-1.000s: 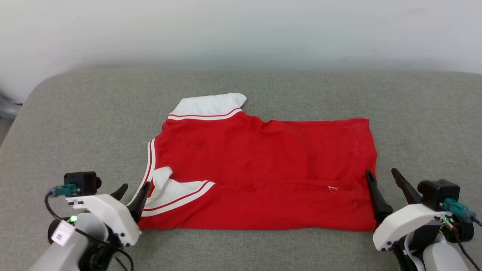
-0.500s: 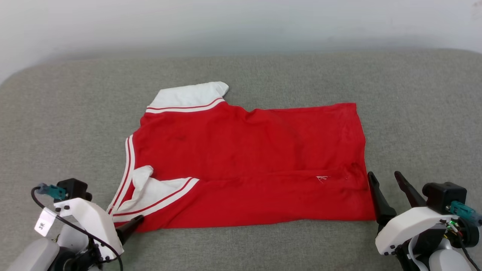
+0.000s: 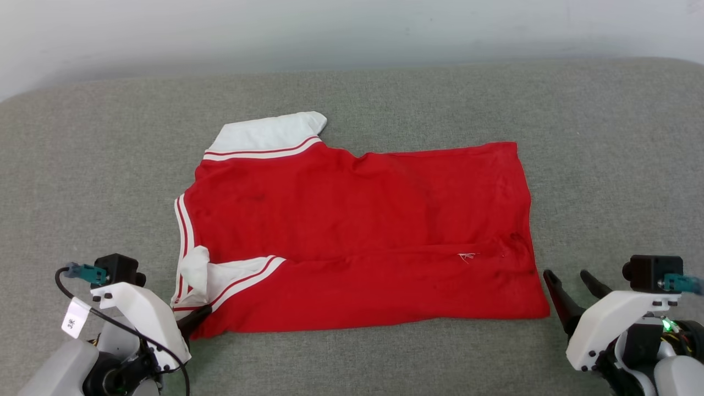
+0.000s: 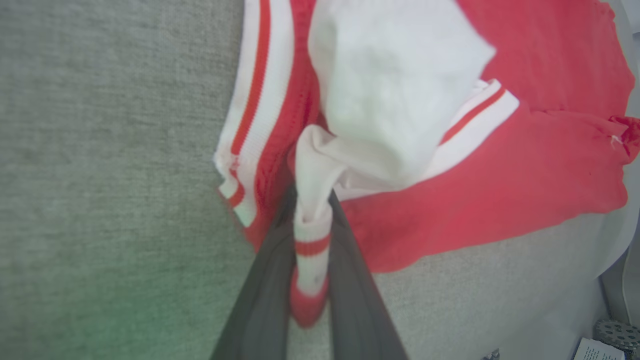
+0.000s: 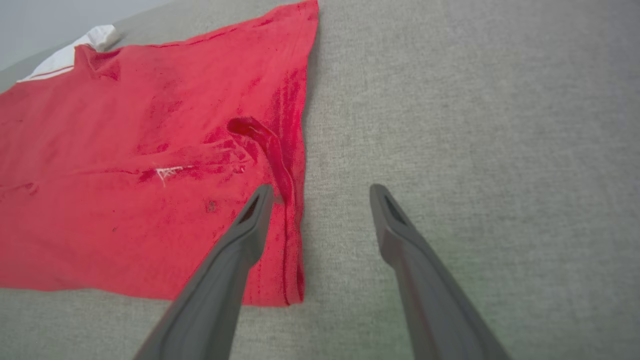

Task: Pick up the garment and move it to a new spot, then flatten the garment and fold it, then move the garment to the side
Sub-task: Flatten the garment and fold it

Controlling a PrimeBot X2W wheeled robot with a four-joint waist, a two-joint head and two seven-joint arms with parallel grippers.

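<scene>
The garment, red with white striped-trim sleeves, lies spread flat on the grey cushion. At its near left corner my left gripper is shut on a bunched strip of white sleeve and red-and-white trim. The left wrist view shows that strip of the garment pinched between the fingers of the left gripper. My right gripper stands open at the near right corner. In the right wrist view one finger of the right gripper lies over the hem of the garment and the other over bare cushion.
A pale wall runs behind the cushion's far edge. Bare grey cushion stretches left, right and in front of the shirt. Past the cushion's edge, a paper and a round perforated object lie below.
The head camera has tilted, so the whole picture shifted. My left gripper dropped to the near left corner and shut on the sleeve trim. The right gripper stays open.
</scene>
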